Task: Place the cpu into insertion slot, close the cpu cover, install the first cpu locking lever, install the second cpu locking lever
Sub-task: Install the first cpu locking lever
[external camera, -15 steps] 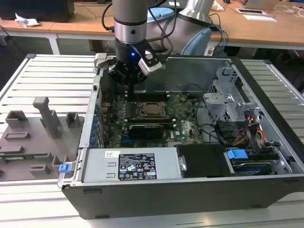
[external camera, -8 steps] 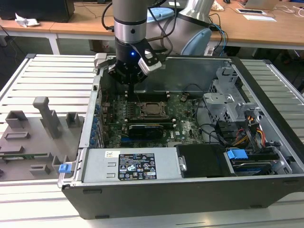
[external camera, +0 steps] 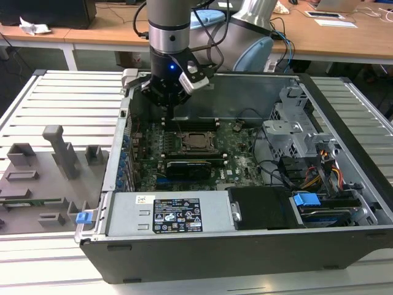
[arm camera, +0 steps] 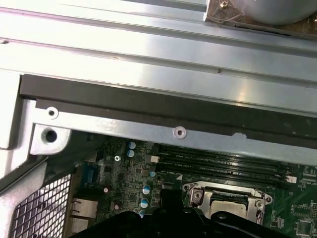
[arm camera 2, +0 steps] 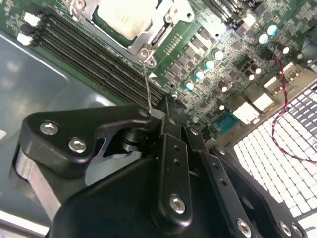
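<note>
The cpu (external camera: 196,141) lies flat in its socket on the green motherboard, its silvery face (arm camera 2: 124,17) showing through the window of the cpu cover (arm camera 2: 168,17), which lies down over it. A thin wire locking lever (arm camera 2: 147,84) rises from the socket's corner to my gripper (arm camera 2: 166,106), whose black fingers are shut together on the lever's end. In the exterior view the gripper (external camera: 167,114) hangs inside the open computer case, just behind the socket towards that view's left. In the first wrist view the cover (arm camera: 225,196) shows past the gripper's dark body.
Memory slots (arm camera 2: 99,54) run beside the socket. A long black expansion card (external camera: 187,166) sits in front of it, and the power supply (external camera: 175,215) nearer still. A drive cage (external camera: 295,123) and cables fill the exterior view's right. The case wall (arm camera: 148,84) stands close behind.
</note>
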You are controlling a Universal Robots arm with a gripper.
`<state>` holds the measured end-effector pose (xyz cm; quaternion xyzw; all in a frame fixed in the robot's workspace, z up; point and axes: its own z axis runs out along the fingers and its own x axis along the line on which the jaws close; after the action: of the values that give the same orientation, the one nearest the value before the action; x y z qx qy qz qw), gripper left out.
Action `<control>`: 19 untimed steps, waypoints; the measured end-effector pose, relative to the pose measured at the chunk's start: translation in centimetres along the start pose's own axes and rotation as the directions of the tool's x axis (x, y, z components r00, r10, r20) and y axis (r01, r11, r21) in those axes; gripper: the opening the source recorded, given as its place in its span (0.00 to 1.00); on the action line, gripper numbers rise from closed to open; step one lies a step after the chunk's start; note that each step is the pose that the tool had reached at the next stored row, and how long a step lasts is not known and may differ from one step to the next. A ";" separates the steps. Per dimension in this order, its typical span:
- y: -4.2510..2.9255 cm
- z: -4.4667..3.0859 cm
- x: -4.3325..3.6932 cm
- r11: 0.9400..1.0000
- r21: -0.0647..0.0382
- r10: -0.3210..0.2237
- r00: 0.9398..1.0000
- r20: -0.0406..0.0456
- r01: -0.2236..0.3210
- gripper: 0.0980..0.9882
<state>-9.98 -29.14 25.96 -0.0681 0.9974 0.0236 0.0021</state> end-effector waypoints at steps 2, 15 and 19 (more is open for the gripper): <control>-0.05 0.01 -0.43 1.000 0.000 0.001 1.000 0.000 -0.001 0.01; -0.57 0.26 -4.45 1.000 0.000 0.006 1.000 0.000 -0.006 0.01; -0.61 0.28 -4.51 1.000 -0.010 0.006 1.000 0.001 -0.006 0.01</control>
<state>-5.43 -29.11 25.69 -0.0652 0.9975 0.0288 0.0022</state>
